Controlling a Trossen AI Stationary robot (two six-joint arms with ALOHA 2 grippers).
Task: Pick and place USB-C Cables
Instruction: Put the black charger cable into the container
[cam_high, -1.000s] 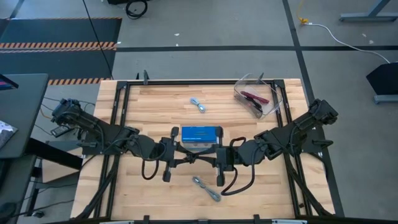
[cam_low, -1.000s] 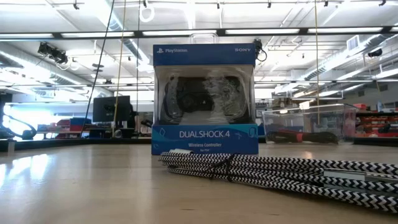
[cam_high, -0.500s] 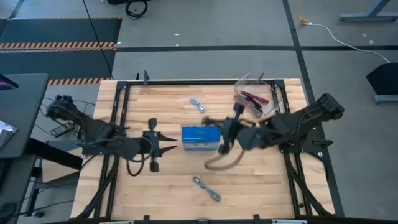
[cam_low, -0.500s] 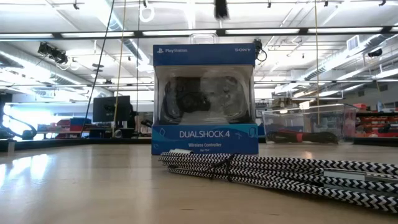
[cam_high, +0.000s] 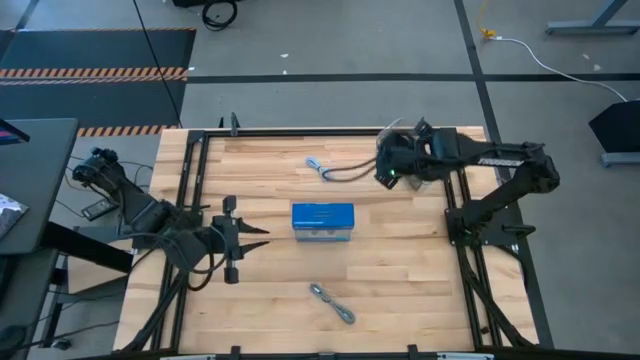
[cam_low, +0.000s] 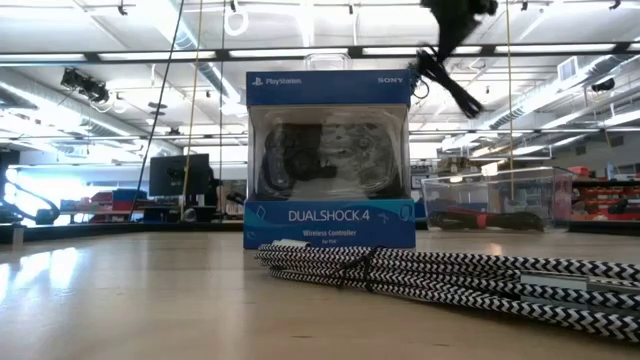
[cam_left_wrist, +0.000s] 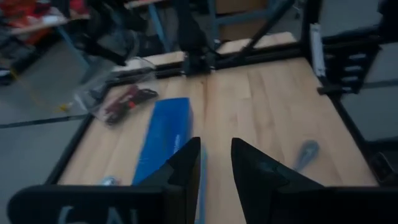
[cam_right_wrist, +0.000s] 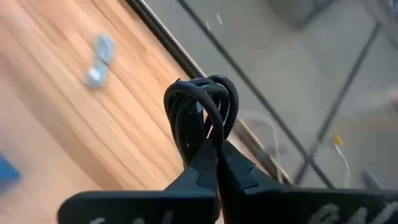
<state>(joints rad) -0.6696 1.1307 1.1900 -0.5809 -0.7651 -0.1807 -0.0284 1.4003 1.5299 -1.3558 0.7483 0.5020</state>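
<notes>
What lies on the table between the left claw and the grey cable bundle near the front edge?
Only bare wood, seen in the high view: nothing lies between the left claw and the grey cable bundle. The blue box lies farther back.

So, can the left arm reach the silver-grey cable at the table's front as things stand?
Probably yes: the left end effector is open and holds nothing, and bare wood separates it from the silver-grey cable.

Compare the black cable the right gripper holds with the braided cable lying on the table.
The black cable hangs pinched in the right gripper, raised by the clear bin; the braided cable lies on the table's near side. The first is plain black, the second black-and-white. Both are bundled.
</notes>
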